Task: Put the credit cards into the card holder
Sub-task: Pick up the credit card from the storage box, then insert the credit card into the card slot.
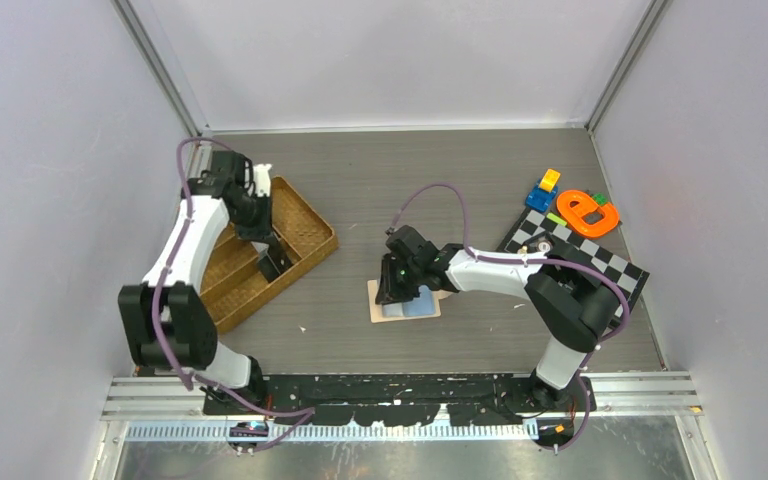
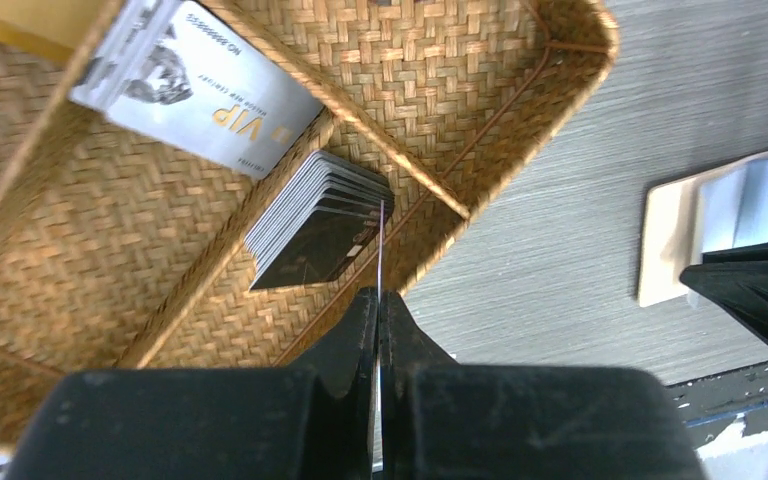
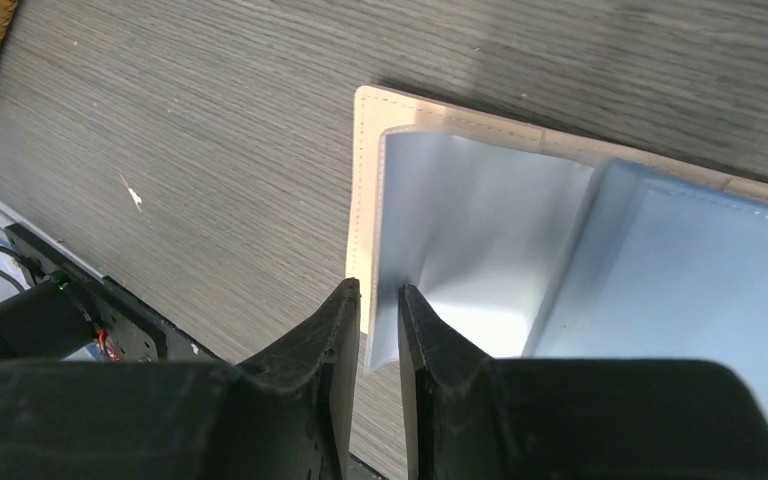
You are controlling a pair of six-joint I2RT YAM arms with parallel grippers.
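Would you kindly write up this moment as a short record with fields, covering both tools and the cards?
left tool: shut on a thin card seen edge-on, above the wicker tray
right tool: open around the edge of a clear pocket of the card holder
card holder: lying open on the table
tray contents: stack of dark cards in one compartment, silver VIP cards in the next

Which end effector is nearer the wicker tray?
Left. The left end effector is over the wicker tray, pinching a card; the right end effector is away at the card holder.
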